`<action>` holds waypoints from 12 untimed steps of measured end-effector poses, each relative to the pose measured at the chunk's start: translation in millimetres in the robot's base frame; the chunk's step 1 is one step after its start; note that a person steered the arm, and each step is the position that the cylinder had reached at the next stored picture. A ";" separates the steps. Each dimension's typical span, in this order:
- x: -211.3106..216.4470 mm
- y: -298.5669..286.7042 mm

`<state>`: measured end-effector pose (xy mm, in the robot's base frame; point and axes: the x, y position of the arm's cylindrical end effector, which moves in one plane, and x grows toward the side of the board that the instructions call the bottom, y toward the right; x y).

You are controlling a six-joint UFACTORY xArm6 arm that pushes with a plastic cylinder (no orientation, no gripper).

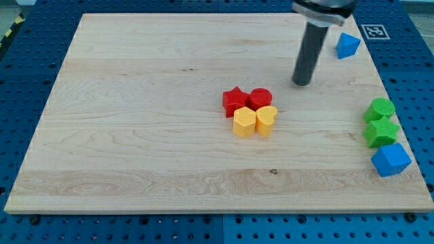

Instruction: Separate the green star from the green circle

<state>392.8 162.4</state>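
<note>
The green circle (380, 108) sits at the board's right edge. The green star (380, 132) lies just below it, touching it. My tip (301, 83) is on the board to the upper left of both green blocks, well apart from them and to the upper right of the middle cluster. The dark rod rises from it to the view's top.
A blue cube (390, 160) touches the green star from below. A blue triangle (347, 45) lies at the upper right. In the middle a red star (234, 101), red circle (260, 99), yellow hexagon (244, 123) and yellow heart (266, 120) are clustered. The wooden board (135, 102) rests on a blue pegboard.
</note>
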 end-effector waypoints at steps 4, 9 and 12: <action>58.4 155.2; 140.2 125.8; 113.4 79.8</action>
<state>506.1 242.2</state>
